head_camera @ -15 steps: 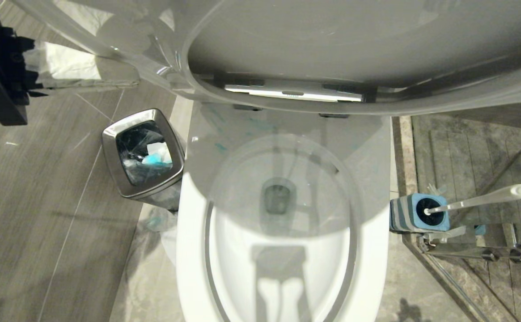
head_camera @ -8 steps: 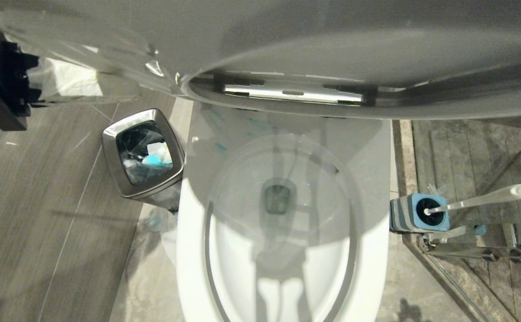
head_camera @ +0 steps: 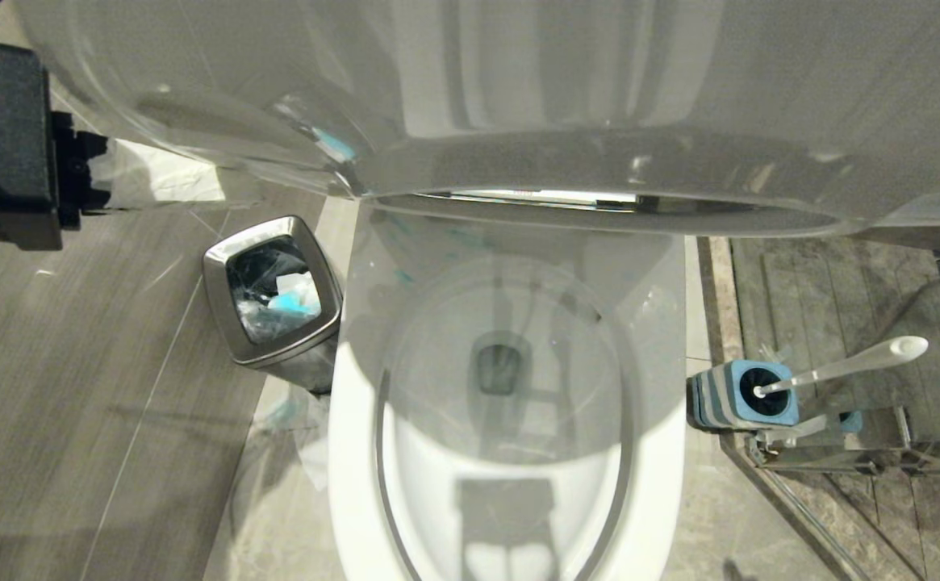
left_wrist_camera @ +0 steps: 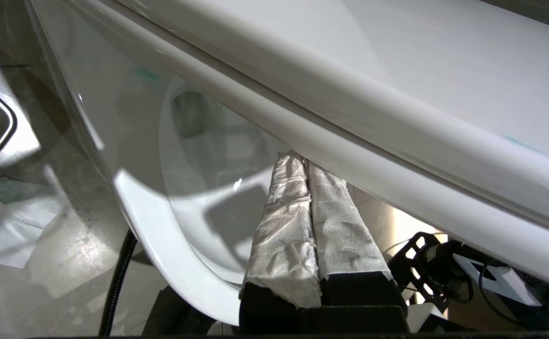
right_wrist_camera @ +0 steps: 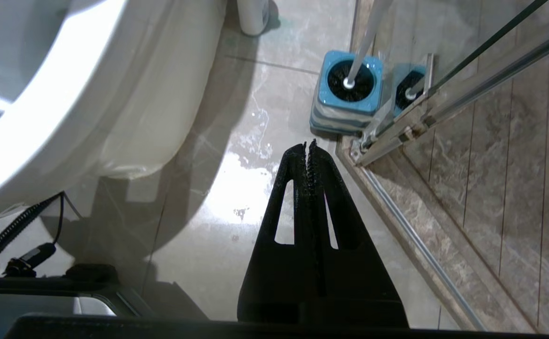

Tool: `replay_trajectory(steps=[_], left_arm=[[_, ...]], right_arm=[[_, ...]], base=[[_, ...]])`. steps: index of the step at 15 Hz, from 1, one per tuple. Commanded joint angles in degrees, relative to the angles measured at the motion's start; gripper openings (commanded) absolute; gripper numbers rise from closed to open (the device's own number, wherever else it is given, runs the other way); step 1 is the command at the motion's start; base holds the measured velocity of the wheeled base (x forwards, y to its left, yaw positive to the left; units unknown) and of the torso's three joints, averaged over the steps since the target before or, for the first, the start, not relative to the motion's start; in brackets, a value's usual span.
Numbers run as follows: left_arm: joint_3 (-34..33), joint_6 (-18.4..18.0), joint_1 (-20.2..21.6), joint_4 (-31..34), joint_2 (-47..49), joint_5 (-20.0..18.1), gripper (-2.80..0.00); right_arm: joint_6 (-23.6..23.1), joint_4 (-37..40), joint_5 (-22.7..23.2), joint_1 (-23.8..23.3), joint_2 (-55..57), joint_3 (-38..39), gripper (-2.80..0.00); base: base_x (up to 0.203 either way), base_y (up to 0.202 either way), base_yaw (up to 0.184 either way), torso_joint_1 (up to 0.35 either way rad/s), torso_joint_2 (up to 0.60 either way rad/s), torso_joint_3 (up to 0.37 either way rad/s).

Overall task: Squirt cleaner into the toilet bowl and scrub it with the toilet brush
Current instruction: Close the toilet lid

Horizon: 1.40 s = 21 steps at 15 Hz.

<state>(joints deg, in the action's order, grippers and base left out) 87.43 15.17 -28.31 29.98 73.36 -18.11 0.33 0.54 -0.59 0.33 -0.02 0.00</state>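
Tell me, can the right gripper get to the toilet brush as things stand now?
Probably yes: the right gripper, shut, hangs above bare floor near the toilet brush, whose handle stands free beside the glass door.

You see the toilet bowl (head_camera: pixel 510 420) in the middle, with its raised lid (head_camera: pixel 599 97) at the far side. The bin (head_camera: pixel 272 290) stands on the floor just left of the bowl. The toilet brush (head_camera: pixel 841 367) stands in its holder (head_camera: pixel 740 395) on the right, beside the glass partition (head_camera: pixel 833 440).
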Motion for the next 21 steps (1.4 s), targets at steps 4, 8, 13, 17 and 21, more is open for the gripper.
replay_trajectory(steps=[4, 8, 13, 17, 21], left_arm=[[0.1, 0.3, -0.5, -0.1, 0.6, -0.3, -2.80], [0.0, -0.1, -0.1, 0.1, 0.3, 0.5, -2.80], [0.0, -6.2, -0.2, 2.4, 0.3, 9.2, -2.80], [0.1, -4.6, 0.0, 2.5, 0.1, 9.4, -2.80], [0.8, -4.9, 0.3, 2.4, -0.3, 12.1, -2.80]], right_arm=[[0.0, 0.0, 0.0, 0.0, 0.0, 0.0, -2.80], [0.0, 0.0, 0.0, 0.0, 0.0, 0.0, -2.80], [0.0, 0.0, 0.0, 0.0, 0.0, 0.0, -2.80], [0.0, 0.0, 0.0, 0.0, 0.0, 0.0, -2.80], [0.0, 0.0, 0.0, 0.0, 0.0, 0.0, -2.80]], base=[[0.000, 0.000, 0.000, 0.001, 0.00, 0.141], [0.000, 0.000, 0.000, 0.000, 0.00, 0.016], [0.000, 0.000, 0.000, 0.000, 0.00, 0.000], [0.000, 0.000, 0.000, 0.000, 0.00, 0.000], [0.000, 0.000, 0.000, 0.000, 0.00, 0.000]])
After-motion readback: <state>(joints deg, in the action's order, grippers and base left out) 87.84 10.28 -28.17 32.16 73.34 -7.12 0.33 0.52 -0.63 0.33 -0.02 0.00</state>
